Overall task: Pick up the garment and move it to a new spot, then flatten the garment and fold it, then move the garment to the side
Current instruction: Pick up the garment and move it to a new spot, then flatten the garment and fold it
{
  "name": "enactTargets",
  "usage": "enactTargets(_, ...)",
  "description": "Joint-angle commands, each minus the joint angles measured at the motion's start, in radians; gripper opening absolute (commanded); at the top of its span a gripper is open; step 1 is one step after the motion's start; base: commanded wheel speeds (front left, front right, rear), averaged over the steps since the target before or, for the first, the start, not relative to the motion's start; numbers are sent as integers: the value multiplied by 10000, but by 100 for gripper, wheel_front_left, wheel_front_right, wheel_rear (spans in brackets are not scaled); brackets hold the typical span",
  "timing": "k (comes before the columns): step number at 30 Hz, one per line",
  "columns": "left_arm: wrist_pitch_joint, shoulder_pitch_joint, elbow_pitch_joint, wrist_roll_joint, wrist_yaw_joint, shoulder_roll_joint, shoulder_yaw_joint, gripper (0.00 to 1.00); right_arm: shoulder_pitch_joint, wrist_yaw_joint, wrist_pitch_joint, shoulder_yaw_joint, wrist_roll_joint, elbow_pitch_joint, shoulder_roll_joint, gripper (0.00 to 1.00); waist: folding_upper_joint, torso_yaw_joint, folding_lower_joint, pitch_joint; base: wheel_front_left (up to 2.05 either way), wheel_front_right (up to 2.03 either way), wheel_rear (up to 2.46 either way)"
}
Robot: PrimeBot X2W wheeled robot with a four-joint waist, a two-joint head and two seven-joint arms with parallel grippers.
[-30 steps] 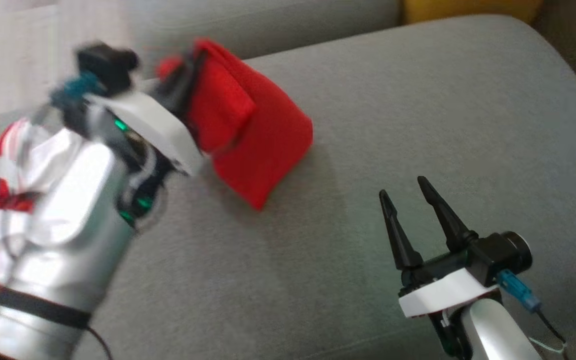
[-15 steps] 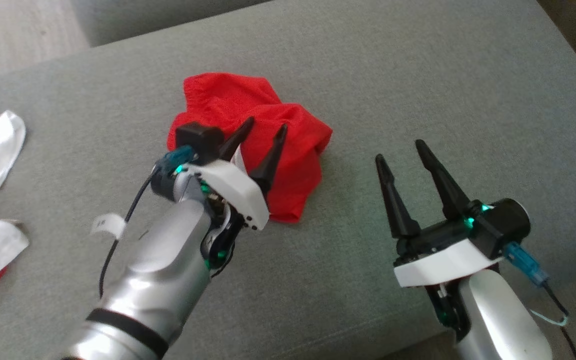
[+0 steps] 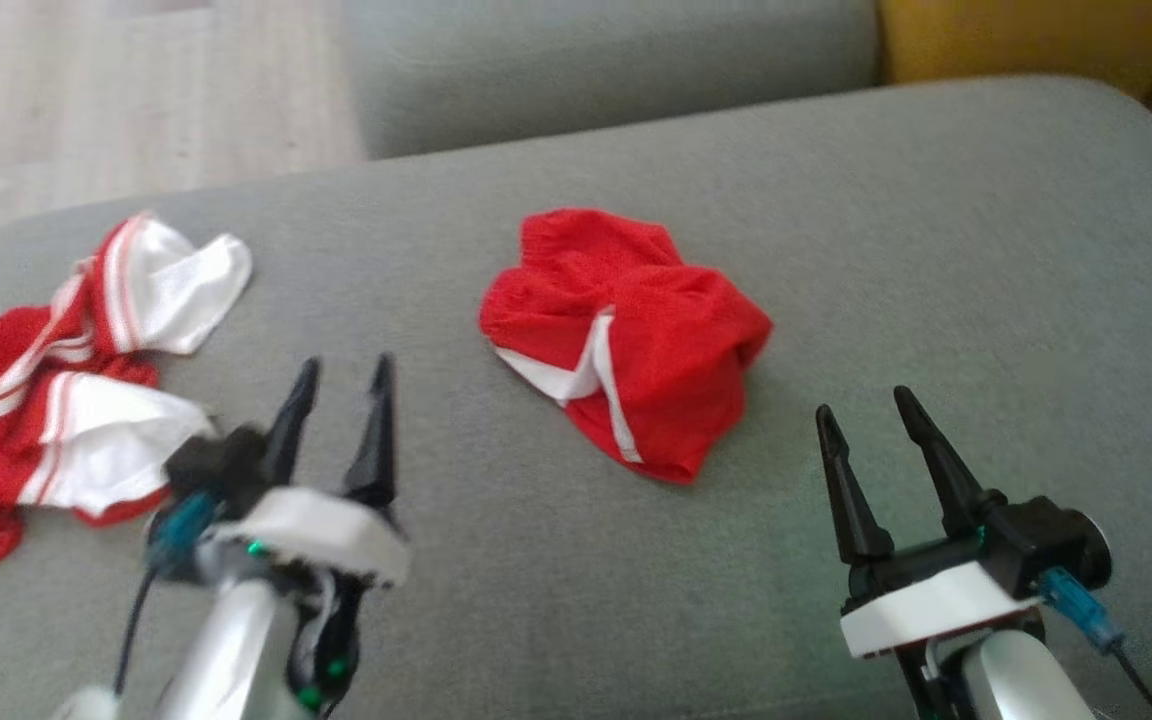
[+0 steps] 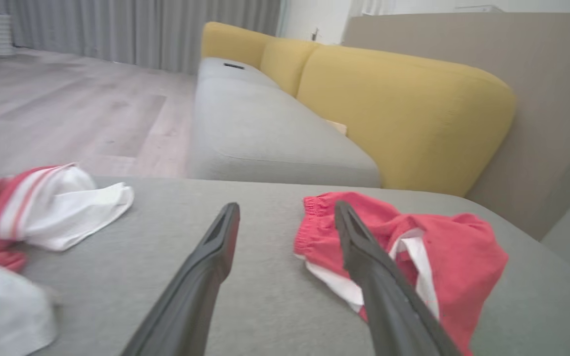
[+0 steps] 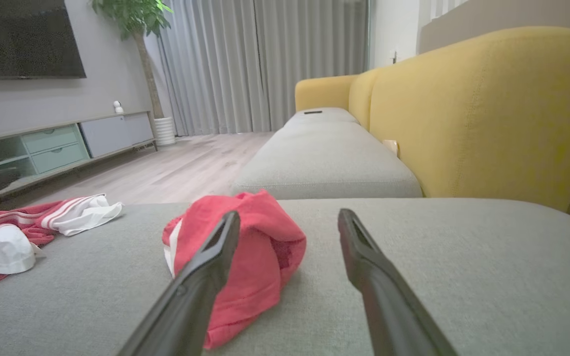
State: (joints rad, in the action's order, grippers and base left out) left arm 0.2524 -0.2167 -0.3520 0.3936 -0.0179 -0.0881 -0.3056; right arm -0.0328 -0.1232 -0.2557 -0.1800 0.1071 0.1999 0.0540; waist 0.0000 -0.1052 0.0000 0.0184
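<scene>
Closest to us in the head view, both grippers sit along the bottom edge. Our left gripper is at the lower left, a little blurred. Its two dark fingers are spread apart with nothing between them, above the grey seat cushion. Our right gripper, at the lower right, has its fingers parted too and grips nothing. Both point up the view, and neither touches any cloth.

Just beyond them, between the two grippers, lies the garment. It is a pair of red shorts with white trim, crumpled in a loose heap in the middle of the cushion. From the left wrist we see it ahead and to the right, with one of that gripper's fingers crossing in front of it and the gathered waistband facing us. From the right wrist we see it ahead and to the left, partly behind one finger.

Off to the left, well apart from the garment, a second heap of red and white striped clothing lies near the cushion's edge.

Farther on we see another grey seat section, the yellow backrest and the pale wooden floor. From the right wrist we make out grey curtains, a potted plant and a low cabinet at the far end of the room.
</scene>
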Motion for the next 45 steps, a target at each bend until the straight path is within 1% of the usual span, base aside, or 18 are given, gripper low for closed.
enactTargets(1,92,-11,702,-300,91,-104,748,100,-130,-75,-61,-134,-85,-325,-37,100,0,440,0,-386,0,0,0)
enactTargets(4,92,928,1506,-909,359,-17,1505,100,65,-75,-61,-23,-127,-377,-37,100,0,654,0,-517,0,0,0)
enactTargets(8,92,2058,2416,-1402,733,206,2346,100,393,-75,-61,0,-156,-418,-37,100,0,870,0,-683,0,0,0)
enactTargets(11,92,2675,2844,-1663,920,314,2696,100,662,-75,-61,20,-156,-430,-37,100,0,988,0,-803,0,0,0)
enactTargets(15,93,3248,3194,-1946,965,367,3009,100,939,-75,-61,-19,-149,-452,-37,100,0,1055,0,-936,0,0,0)
enactTargets(24,93,3711,3202,-2219,892,376,2793,100,1158,-75,-61,198,-54,-437,-37,100,0,1053,0,-1098,0,0,0)
enactTargets(45,93,3828,2953,-2119,752,378,2524,100,1335,-75,-61,235,-137,-386,-37,100,0,1010,0,-1326,0,0,0)
